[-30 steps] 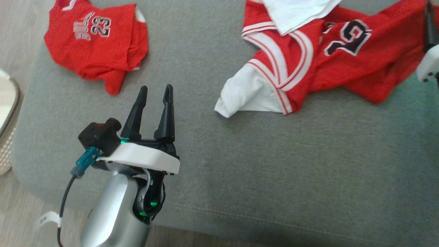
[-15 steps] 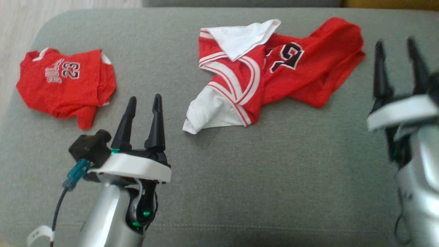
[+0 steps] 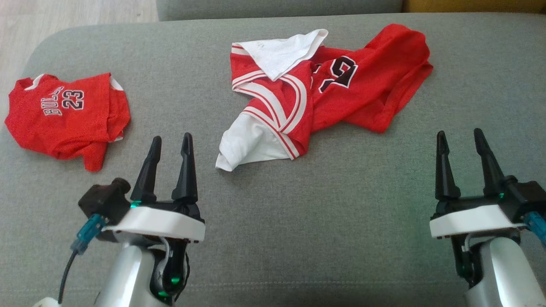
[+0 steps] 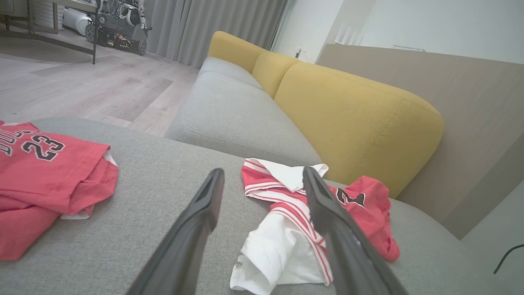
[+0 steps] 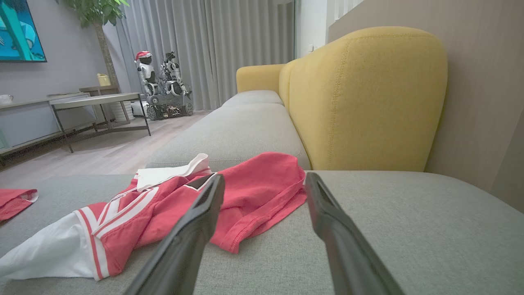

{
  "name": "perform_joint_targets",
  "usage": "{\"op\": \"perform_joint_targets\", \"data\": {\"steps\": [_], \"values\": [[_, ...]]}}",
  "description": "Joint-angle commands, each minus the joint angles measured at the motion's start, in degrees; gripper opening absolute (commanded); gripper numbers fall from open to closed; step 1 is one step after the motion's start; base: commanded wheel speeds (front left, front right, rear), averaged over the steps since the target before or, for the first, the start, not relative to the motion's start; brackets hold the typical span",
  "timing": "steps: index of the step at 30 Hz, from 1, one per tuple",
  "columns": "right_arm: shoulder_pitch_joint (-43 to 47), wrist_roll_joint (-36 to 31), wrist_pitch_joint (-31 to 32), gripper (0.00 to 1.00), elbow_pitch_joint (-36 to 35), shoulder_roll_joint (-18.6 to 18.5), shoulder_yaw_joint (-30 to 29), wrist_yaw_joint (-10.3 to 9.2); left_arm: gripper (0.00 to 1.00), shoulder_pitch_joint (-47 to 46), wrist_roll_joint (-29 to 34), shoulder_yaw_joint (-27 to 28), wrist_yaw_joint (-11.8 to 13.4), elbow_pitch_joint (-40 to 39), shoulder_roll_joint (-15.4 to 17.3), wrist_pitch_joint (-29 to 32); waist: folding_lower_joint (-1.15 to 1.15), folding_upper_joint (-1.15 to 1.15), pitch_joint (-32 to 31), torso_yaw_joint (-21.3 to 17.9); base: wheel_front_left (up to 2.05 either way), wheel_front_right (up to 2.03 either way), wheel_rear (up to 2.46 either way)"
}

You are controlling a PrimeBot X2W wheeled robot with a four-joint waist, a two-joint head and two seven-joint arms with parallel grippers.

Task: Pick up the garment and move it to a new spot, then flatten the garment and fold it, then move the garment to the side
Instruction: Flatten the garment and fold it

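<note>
Since one second ago my head camera has swung. The whole seat has shifted in the view. The right gripper, then a sliver at the right edge, now stands at the lower right. The left gripper remains at the lower left.

1. Grippers. Both hover over the grey sofa seat, with their fingers pointing away from me. Left jaws: spread, with nothing between them. Right jaws: spread, with nothing between them. Neither gripper touches cloth.

2. Crumpled jersey. This is my work item. It lies on the seat beyond the grippers and between them. Its white near corner lies close to the left fingertips but apart from them. The cloth is bunched, red with white bands. A white flap is turned over at its far edge, and a dark numeral is partly hidden in a fold.

3. Folded jersey. It is red, marked 23, and roughly folded. It lies at the left end of the seat, well apart from the crumpled jersey.

4. Background. A yellow backrest rises beyond the far edge of the seat. Past it I see a wood floor, a low table, grey curtains and another robot parked in front of them.
</note>
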Motion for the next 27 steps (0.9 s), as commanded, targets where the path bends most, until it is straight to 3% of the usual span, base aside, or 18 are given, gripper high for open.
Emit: {"op": "perform_joint_targets", "data": {"steps": [1,13,27], "values": [[-1.18,-0.66,-0.61,1.0,-1.63,0.33,1.23,0.43,1.0,-1.57,0.37,1.95,-0.26,-1.86,0.46,-0.33,0.0,0.0,0.17,0.18,0.0,0.0,0.0],[-7.92,-0.53,1.57,1.0,11.61,1.24,2.64,0.43,1.0,-3.52,0.43,0.4,-0.7,-1.5,0.46,-0.33,0.0,0.0,5.05,3.37,0.0,0.0,0.0],[-19.89,-0.93,2.71,1.0,31.11,1.05,-0.39,0.43,1.0,-5.76,0.31,-0.75,-0.65,-1.7,0.46,-0.33,0.0,0.0,9.48,9.32,0.0,0.0,0.0]]}}
